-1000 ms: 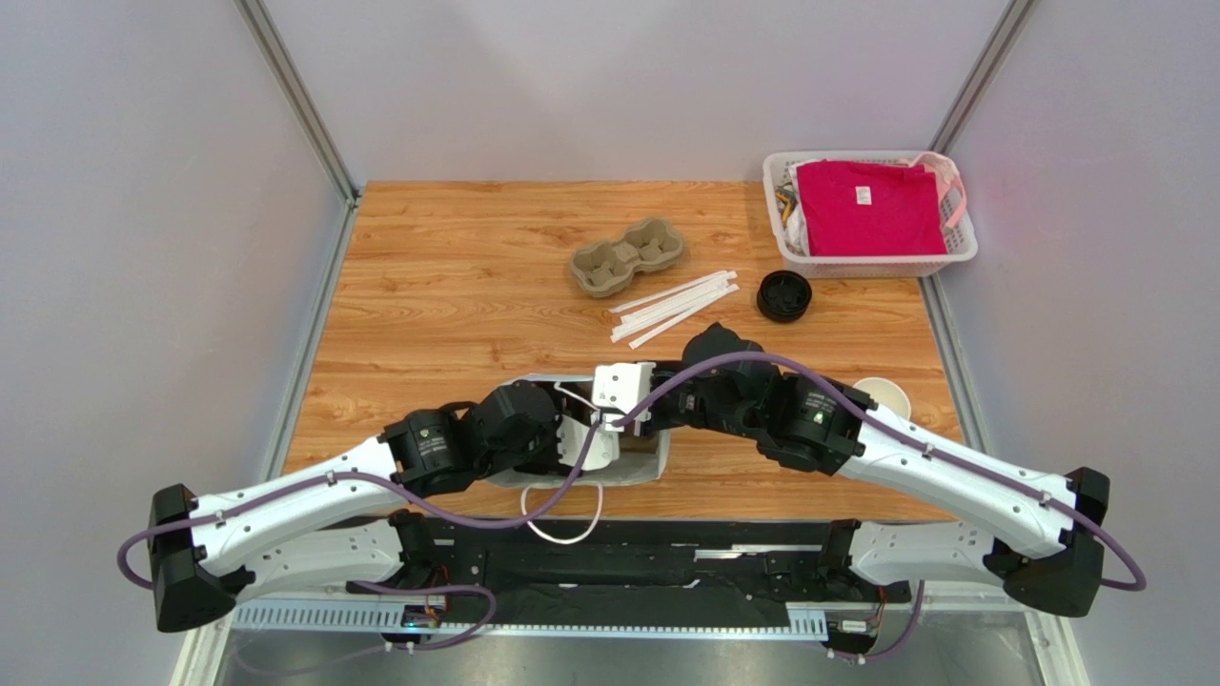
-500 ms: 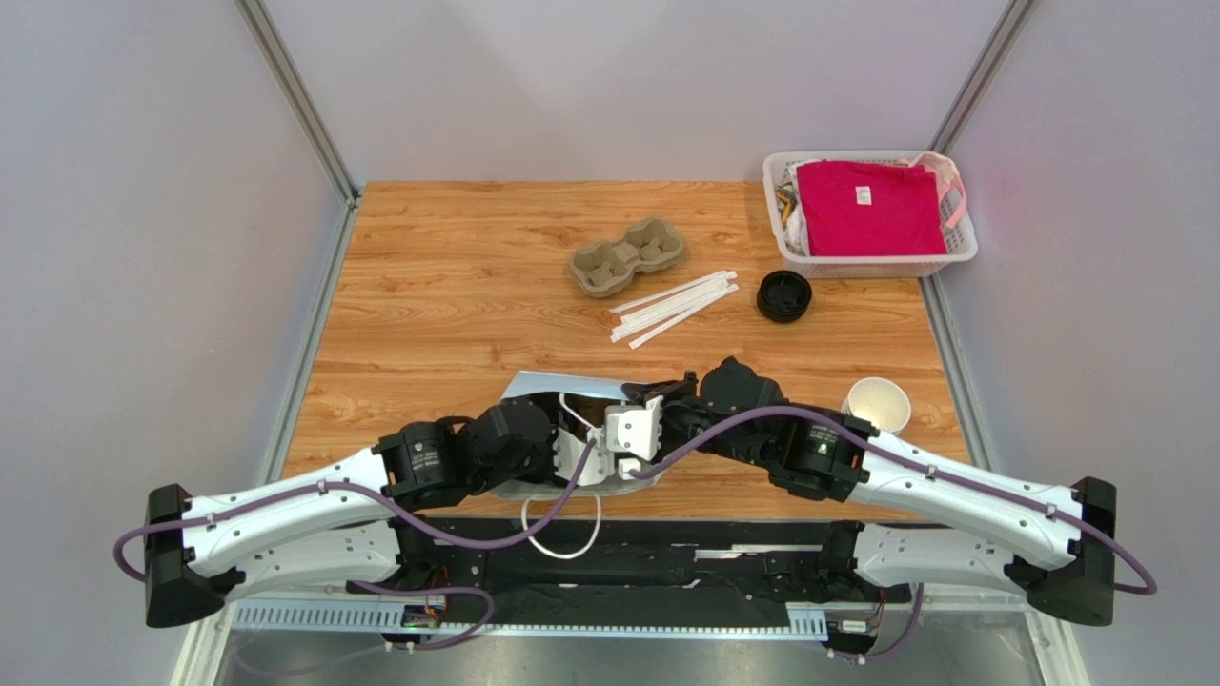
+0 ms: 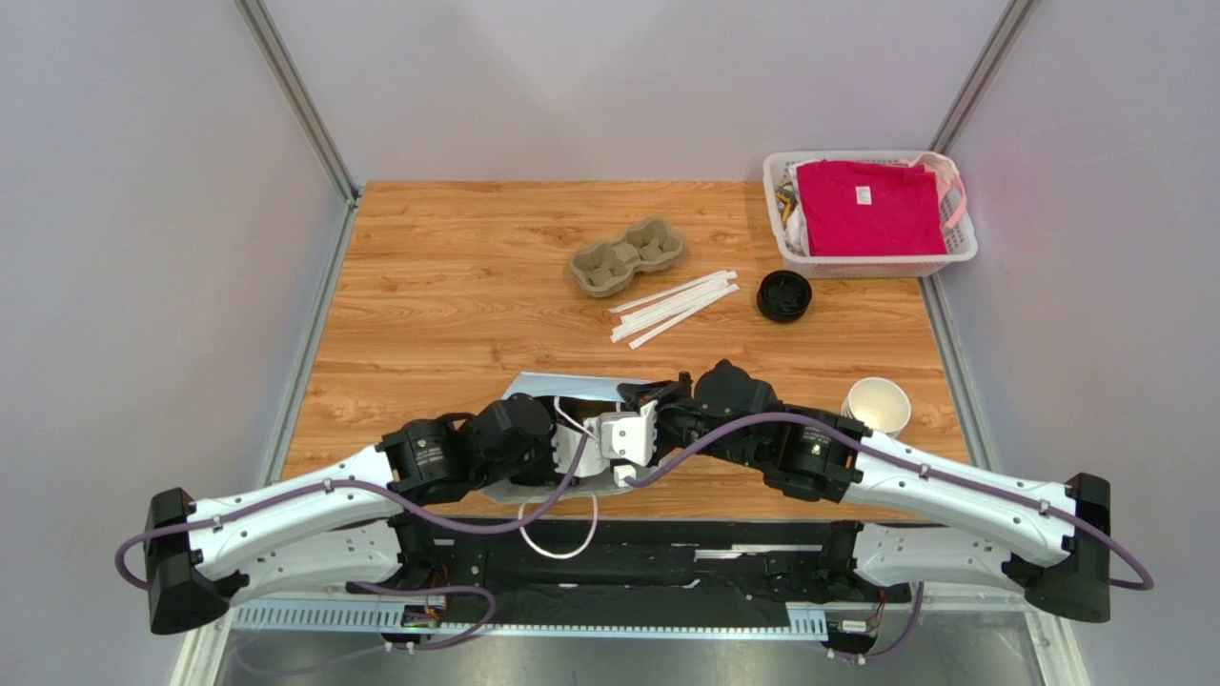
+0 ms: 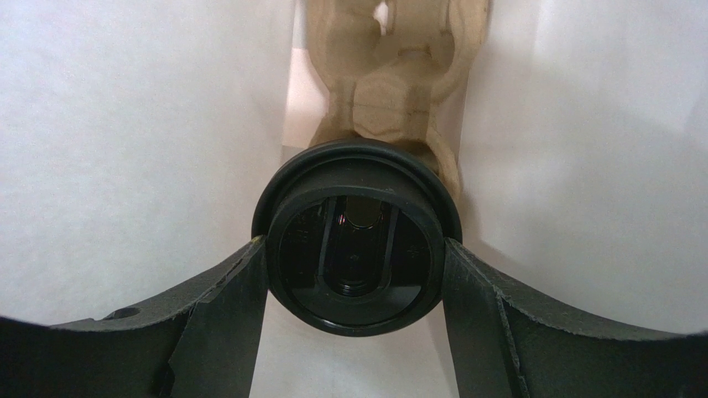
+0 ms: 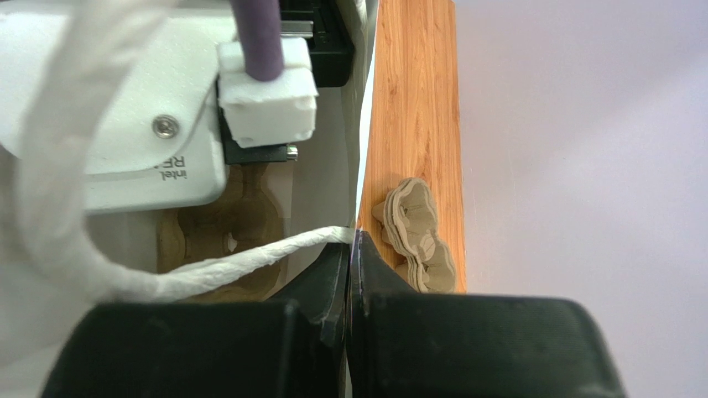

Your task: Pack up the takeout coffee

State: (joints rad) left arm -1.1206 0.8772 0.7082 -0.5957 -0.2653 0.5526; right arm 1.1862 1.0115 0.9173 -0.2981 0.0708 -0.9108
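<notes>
Wooden table (image 3: 458,286) with a light plank grain, seen from above. Toward the far edge, near the middle: a grey-brown pulp cup carrier (image 3: 629,257) with two wells. Just beside it, nearer and to the right: a loose fan of white paper-wrapped straws (image 3: 673,309). Right of the straws and apart from them: a round black lid (image 3: 783,296). In the far right corner: a white plastic basket (image 3: 859,263) holding red cloth. Nearer the front on the right: an upright lidless paper cup (image 3: 877,405), white inside. At the middle of the near edge: a white paper bag (image 3: 544,383), largely hidden.
</notes>
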